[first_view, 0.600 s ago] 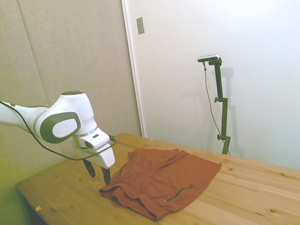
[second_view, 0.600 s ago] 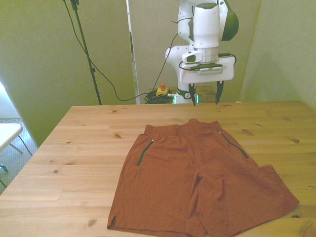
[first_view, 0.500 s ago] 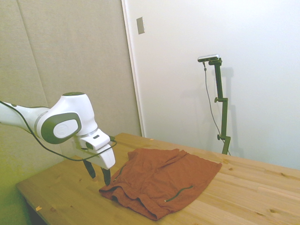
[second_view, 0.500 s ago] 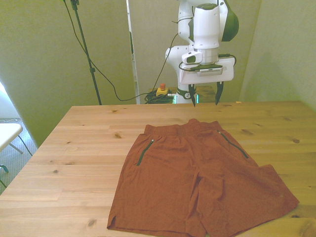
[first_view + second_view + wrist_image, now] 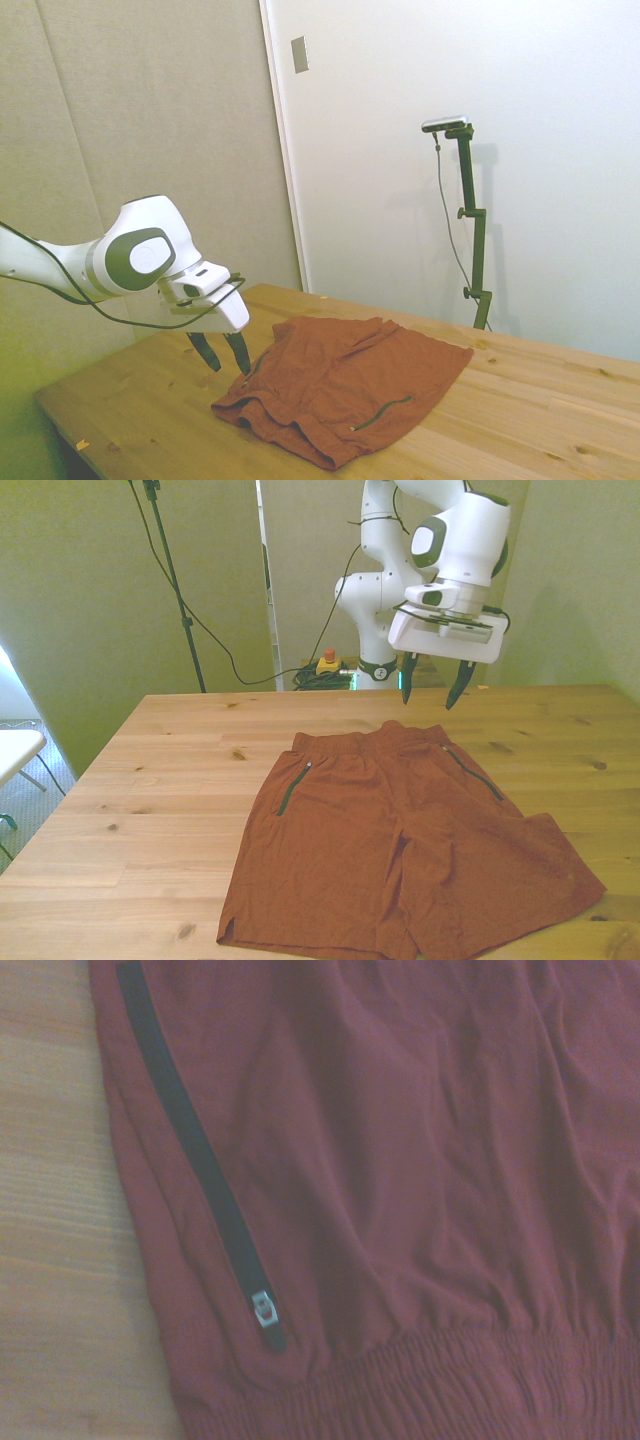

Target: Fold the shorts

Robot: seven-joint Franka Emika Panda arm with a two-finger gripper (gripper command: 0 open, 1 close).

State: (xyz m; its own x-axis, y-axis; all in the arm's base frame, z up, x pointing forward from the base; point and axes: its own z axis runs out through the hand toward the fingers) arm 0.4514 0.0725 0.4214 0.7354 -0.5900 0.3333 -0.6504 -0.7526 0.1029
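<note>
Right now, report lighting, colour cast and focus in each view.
Side view: washed out, bright pale wall, yellow-green tint at the left edge; shorts sharp enough. Front view: even light, greenish cast on the walls; gripper open and crisp. Wrist view: soft focus, pinkish cast, yet the zipper and gathered waistband read clearly.

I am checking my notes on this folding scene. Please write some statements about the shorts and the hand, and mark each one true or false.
1. The shorts lie spread flat on the wooden table. True.
2. The hand holds the waistband of the shorts. False: its fingers are open and grip nothing; it hangs above the table near the waistband.
3. Both pockets have dark zippers. True.
4. The shorts are already folded in half. False: in the front view both legs lie open, side by side.
5. A zipper pull shows in the wrist view, close to the elastic waistband. True.
</note>
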